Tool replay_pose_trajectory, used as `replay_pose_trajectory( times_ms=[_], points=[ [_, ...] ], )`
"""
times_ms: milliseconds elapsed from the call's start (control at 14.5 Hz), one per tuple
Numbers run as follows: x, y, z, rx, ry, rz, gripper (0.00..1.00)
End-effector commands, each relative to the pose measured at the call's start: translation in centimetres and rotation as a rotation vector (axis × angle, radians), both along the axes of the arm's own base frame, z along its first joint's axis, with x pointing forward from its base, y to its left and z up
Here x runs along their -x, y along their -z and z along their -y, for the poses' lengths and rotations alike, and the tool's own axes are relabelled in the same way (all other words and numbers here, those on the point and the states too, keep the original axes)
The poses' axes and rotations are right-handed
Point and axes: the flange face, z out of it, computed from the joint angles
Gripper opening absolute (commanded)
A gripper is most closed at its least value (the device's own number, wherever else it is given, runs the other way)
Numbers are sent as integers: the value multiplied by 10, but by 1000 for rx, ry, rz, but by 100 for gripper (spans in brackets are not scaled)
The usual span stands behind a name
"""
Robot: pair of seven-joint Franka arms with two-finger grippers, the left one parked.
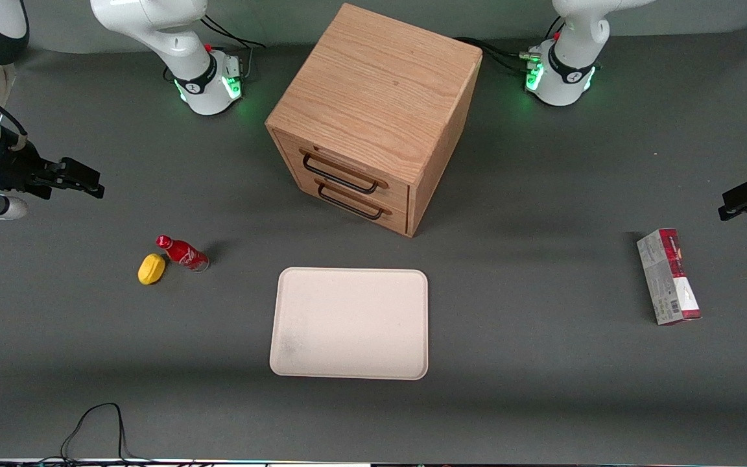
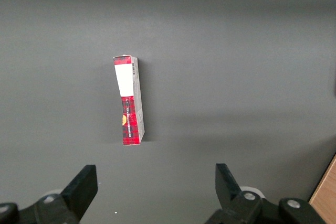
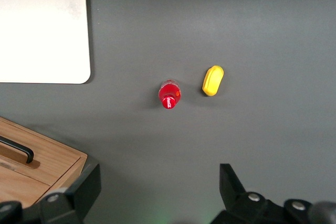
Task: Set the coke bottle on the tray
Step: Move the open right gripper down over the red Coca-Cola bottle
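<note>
**Coke bottle upright on worktop, off the tray**

- Coke bottle: stands upright on the grey worktop, toward the working arm's end, apart from the tray. Seen cap-on from the wrist.
- Yellow lemon-shaped object: just beside the bottle, at its 8 o'clock in the front view.
- Tray: flat, bare, nearer the front camera than the wooden drawer cabinet.
- Gripper: held above the worktop, at the bottle's 10 o'clock, well apart; jaws spread open, holding nothing.
- Red-and-grey carton: toward the parked arm's end.
</note>
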Motion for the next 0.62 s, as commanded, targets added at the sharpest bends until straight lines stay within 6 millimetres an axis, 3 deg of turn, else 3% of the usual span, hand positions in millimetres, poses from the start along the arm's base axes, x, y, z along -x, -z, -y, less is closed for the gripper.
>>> replay_pose_trajectory(
  times_ms=[0,276,552],
  points=[
    [5,-7,2,-27,20,-8,100],
    [-2,1,5,-38,23,-10,100],
    [-15,65,15,-90,-14,-38,100]
  ],
)
